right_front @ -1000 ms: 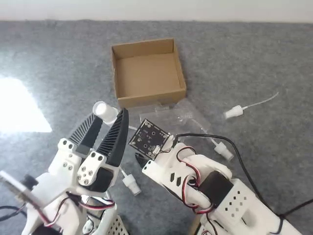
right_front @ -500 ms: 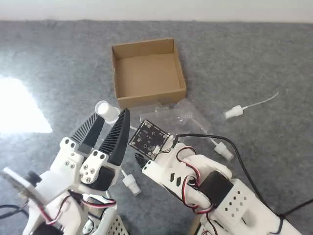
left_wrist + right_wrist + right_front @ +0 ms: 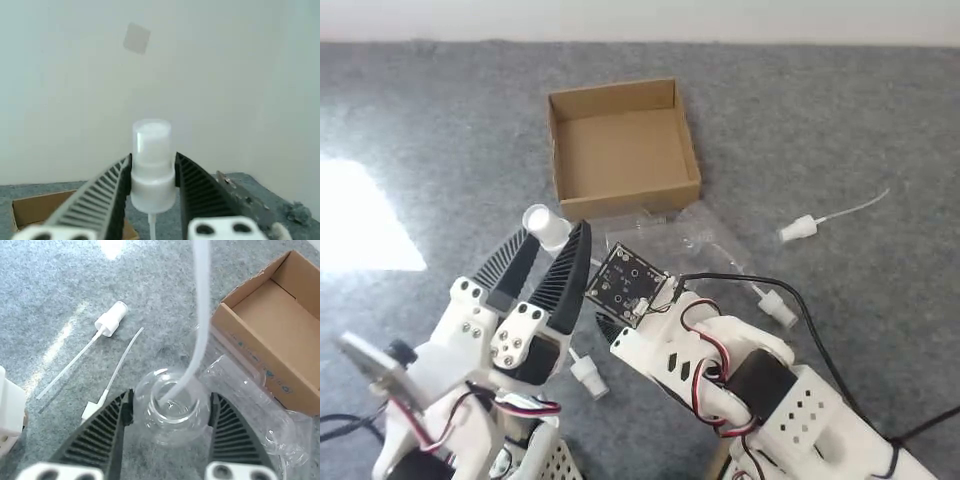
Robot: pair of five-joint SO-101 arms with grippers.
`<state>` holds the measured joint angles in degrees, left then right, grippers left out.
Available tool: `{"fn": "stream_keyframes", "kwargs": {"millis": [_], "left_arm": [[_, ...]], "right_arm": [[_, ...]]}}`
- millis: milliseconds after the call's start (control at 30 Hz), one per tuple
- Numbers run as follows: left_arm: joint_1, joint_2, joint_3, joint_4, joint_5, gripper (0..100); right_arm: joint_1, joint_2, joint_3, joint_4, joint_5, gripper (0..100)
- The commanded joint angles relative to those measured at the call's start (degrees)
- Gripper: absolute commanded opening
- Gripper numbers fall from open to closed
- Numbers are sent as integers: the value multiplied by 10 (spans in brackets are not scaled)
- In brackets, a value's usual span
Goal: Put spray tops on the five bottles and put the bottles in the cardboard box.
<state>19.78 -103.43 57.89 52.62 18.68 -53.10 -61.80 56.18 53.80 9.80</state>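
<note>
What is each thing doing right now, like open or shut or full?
left hand, shut on the spray top
spray top, upright, tube end in the bottle's mouth
right hand, shut on the bottle
bottle, upright, uncapped
cardboard box, open, empty
loose spray top, lying on the table

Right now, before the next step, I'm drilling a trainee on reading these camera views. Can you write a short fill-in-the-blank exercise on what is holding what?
The white plastic spray top is clamped by the ____. The clear plastic bottle is clamped by the ____. The spray top's thin tube runs down into the mouth of the ____.
Missing words: left gripper; right gripper; bottle.
</note>
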Motion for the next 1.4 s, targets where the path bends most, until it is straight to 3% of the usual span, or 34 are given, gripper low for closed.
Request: {"fn": "stream_keyframes", "kwargs": {"millis": [0, 1067, 1367], "left_arm": [[4, -11, 21, 5, -57, 55], [6, -11, 109, -46, -59, 55], [68, -11, 131, -36, -62, 55]], "right_arm": [[29, -1, -16, -8, -2, 125], [44, -1, -24, -10, 1, 125], [67, -84, -23, 14, 2, 125]]}}
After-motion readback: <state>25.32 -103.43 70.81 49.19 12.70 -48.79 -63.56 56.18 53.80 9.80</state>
